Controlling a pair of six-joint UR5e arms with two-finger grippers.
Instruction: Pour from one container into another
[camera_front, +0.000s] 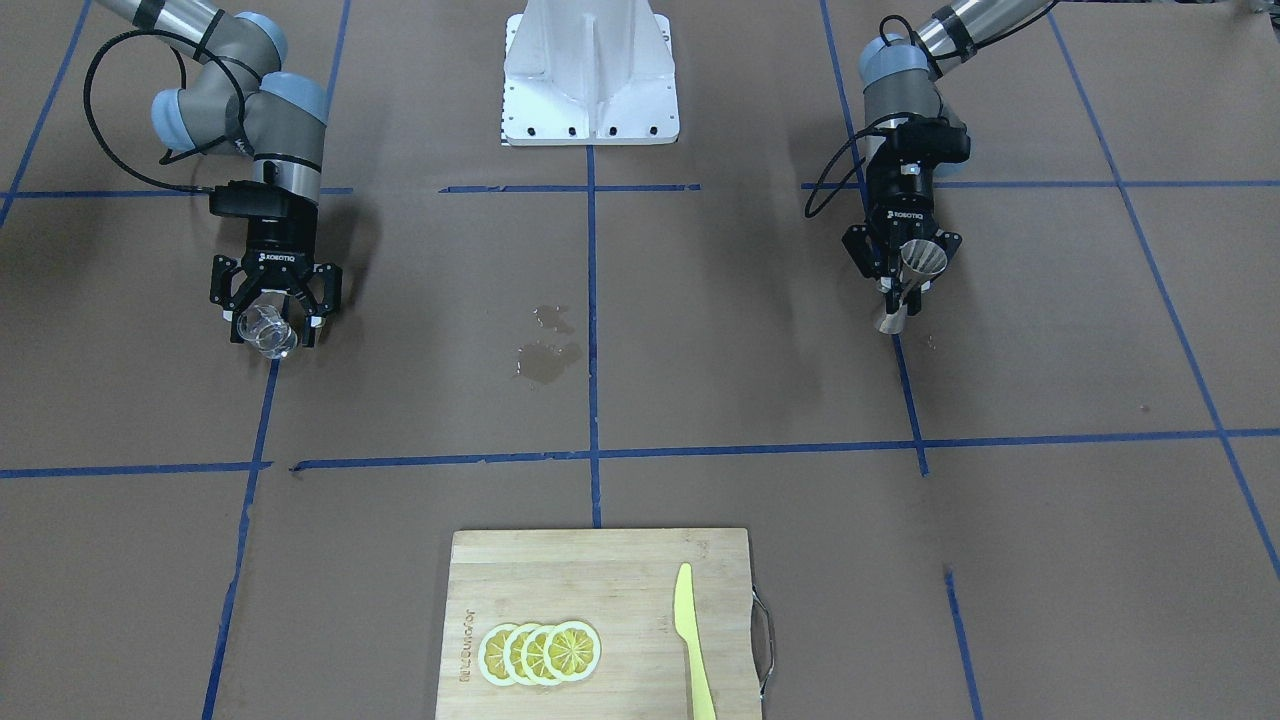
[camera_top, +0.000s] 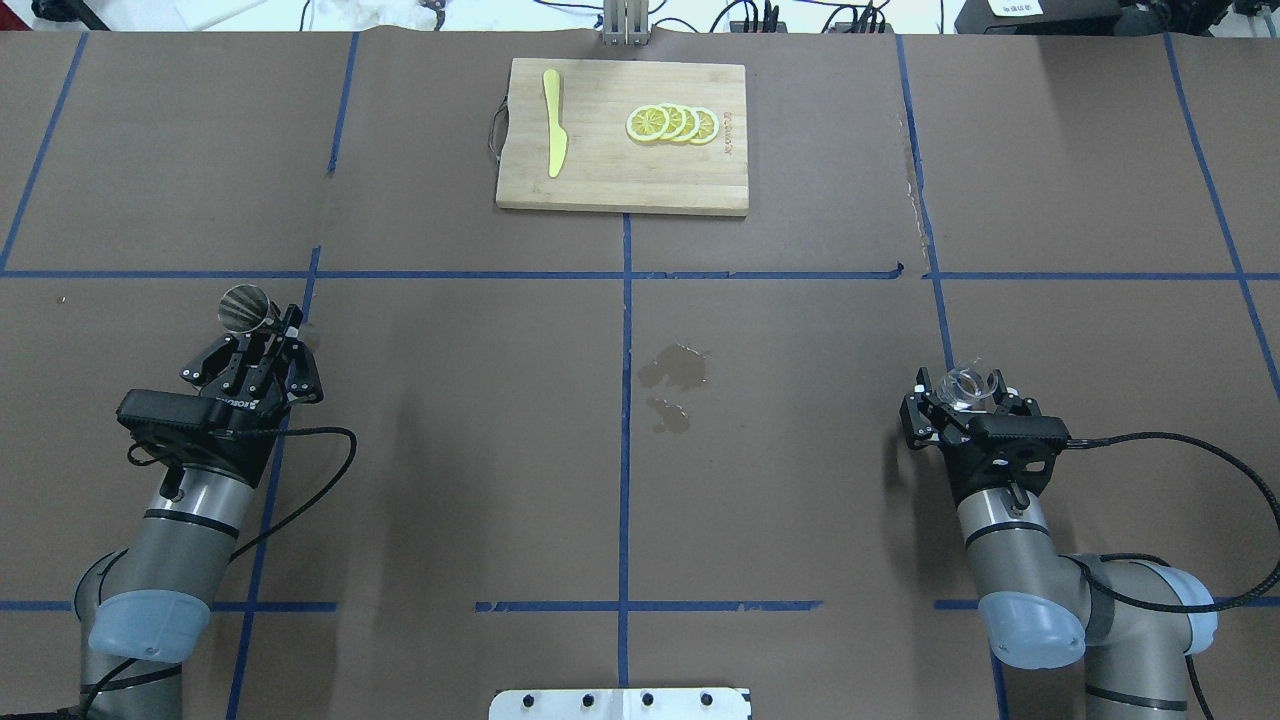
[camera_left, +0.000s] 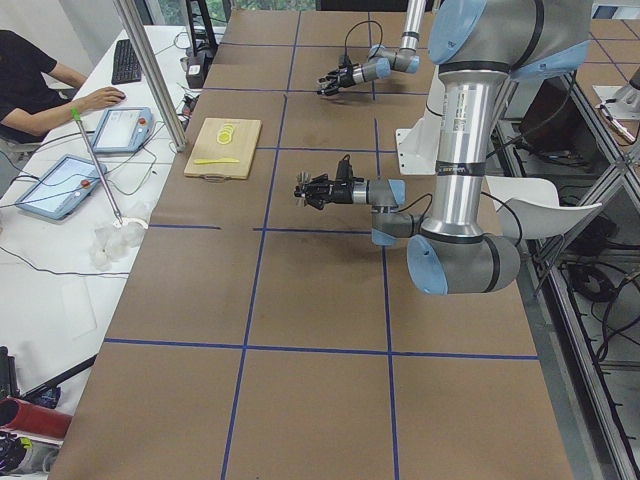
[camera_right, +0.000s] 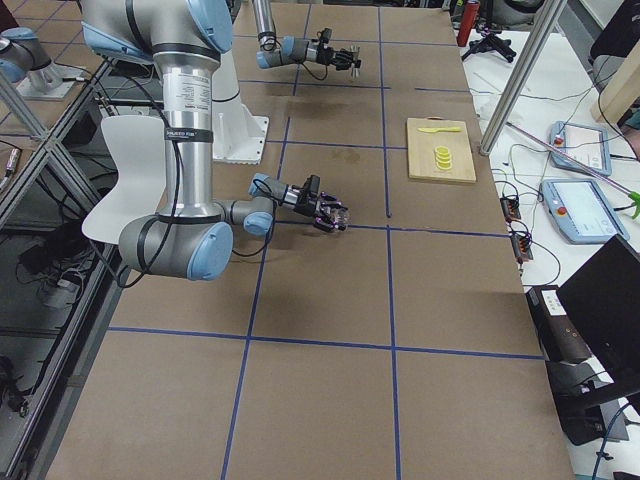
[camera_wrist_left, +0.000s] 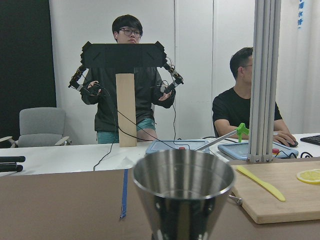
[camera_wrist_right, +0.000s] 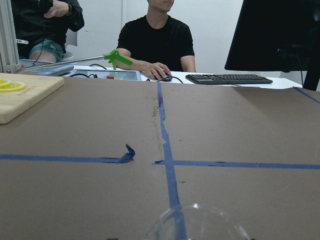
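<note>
The silver hourglass jigger (camera_front: 922, 257) is held upright at its waist, with my left gripper (camera_front: 901, 288) shut on it, on the table's left side. In the overhead view the jigger (camera_top: 243, 308) shows just beyond the left gripper (camera_top: 284, 326). Its open top cone (camera_wrist_left: 184, 182) fills the bottom of the left wrist view. The small clear glass cup (camera_front: 263, 331) sits between the fingers of my right gripper (camera_front: 272, 318), which is shut on it, far over on the right side. Seen from overhead, the cup (camera_top: 966, 383) sits at the right gripper's tip (camera_top: 962, 393). Only its rim (camera_wrist_right: 197, 226) shows in the right wrist view.
Wet patches (camera_top: 675, 370) lie on the brown paper between the arms. A wooden cutting board (camera_top: 600, 170) at the far edge carries lemon slices (camera_top: 672, 123) and a yellow knife (camera_top: 554, 122). People sit and stand past the far edge (camera_wrist_left: 127, 90). The robot base (camera_front: 590, 75) is at the centre.
</note>
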